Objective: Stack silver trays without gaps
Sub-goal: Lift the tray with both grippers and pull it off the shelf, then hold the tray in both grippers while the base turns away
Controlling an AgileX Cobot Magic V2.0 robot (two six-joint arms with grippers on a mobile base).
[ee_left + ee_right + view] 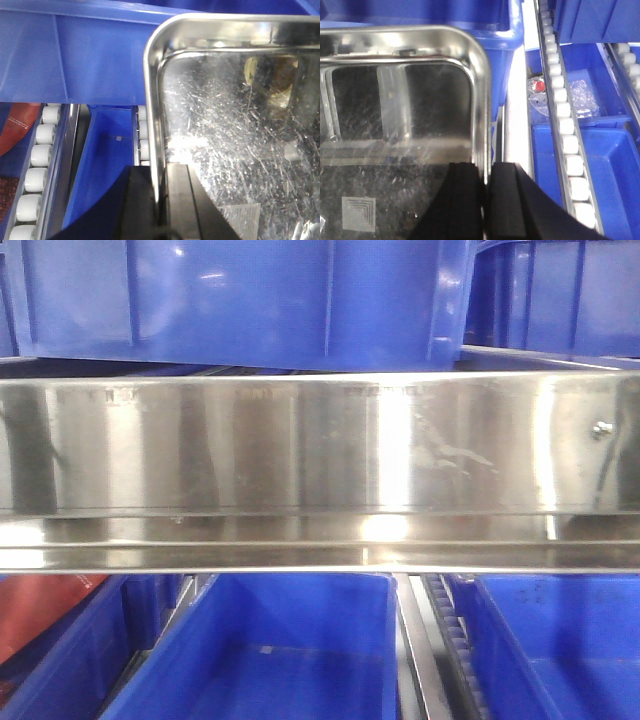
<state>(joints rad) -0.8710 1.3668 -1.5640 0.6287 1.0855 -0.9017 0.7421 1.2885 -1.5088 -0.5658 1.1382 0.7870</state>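
Holding entry, one item: a tray point(240, 150), shiny steel with a scratched floor, rounded corners and a flat out-turned rim.

- Left gripper point(159, 175): clamped on the tray's left rim, one black finger inside the wall and one outside.
- Right gripper point(486, 170): clamped the same way on the right rim of the tray point(420, 100). I judge it to be the same tray, carried between both arms.
- Location: no bench edge or corner shows in any view. The tray hangs level in front of the rack, over the blue bins point(75, 55), with its far rim close to a bin wall. Roller tracks point(37, 165) run beside it on both sides.
- Nearby: a red packet point(17, 125) lies in a bin to the left, and bagged parts point(560, 95) lie in a bin to the right.
- Front view: a steel rail point(300, 440) with a screw fills the middle, with bins above and below. I cannot make out the tray there with certainty.

Progress, as a judgement: the pick-up looks done, with the tray gripped on two opposite sides. I cannot tell whether another tray sits under this one, since its floor shows only reflections. No stack is in sight.

Left to do: bring the tray over its partner, line up the corners, lower it until the rims meet all round, then let go.
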